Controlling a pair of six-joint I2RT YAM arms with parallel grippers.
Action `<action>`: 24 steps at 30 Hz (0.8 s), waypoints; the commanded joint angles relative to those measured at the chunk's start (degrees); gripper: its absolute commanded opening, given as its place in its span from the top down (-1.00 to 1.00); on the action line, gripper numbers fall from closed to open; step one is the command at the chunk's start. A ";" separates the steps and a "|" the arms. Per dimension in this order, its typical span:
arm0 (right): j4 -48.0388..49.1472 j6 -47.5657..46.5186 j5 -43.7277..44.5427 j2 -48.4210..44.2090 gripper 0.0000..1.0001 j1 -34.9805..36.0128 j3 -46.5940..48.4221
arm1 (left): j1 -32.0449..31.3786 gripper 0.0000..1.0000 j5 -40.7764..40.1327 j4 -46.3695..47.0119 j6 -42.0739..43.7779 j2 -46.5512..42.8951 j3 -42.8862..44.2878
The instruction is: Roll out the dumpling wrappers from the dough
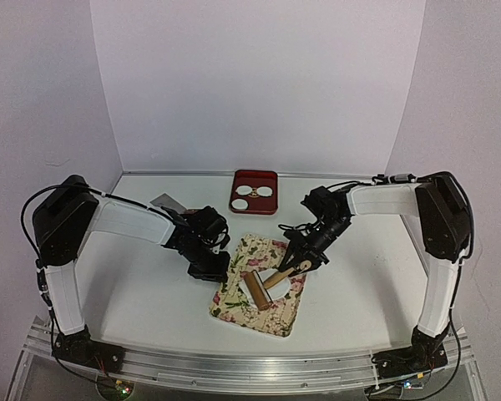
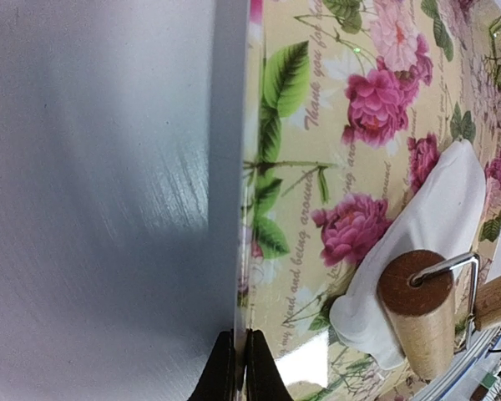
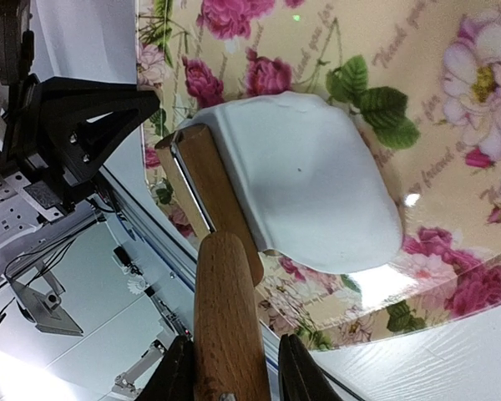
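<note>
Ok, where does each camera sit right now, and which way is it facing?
Top external: above and behind the arm bases, looking down at the table; the left arm and right arm show whole.
Left wrist: on the left gripper, looking past its shut fingers, which pinch the floral mat at its edge.
Right wrist: on the right gripper, looking along the roller handle held between its fingers, to the dough.
Shared: all three show mat and roller; both wrist views show the dough.
</note>
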 commanded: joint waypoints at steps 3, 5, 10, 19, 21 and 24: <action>-19.75 -1.92 41.21 3.55 1.00 -5.51 -6.44 | 0.63 1.00 -4.88 -1.64 -2.57 -1.79 -1.87; -17.93 -0.08 38.20 6.01 1.00 -2.37 -6.07 | 0.61 1.00 -4.80 -1.51 -2.60 -1.74 -1.96; -14.26 5.14 33.97 11.54 1.00 5.68 -2.96 | 0.63 1.00 -4.79 -1.36 -2.81 -1.80 -1.79; -19.02 -0.85 42.41 5.21 1.00 -4.79 -2.87 | 0.65 1.00 -4.99 -1.24 -2.64 -1.85 -1.95; -18.18 0.17 39.99 6.90 1.00 -2.31 -2.15 | 0.68 1.00 -4.89 -1.24 -2.45 -1.61 -1.68; -15.84 3.92 35.08 11.37 1.00 5.63 0.30 | 0.67 1.00 -4.88 -1.55 -2.29 -1.31 -1.19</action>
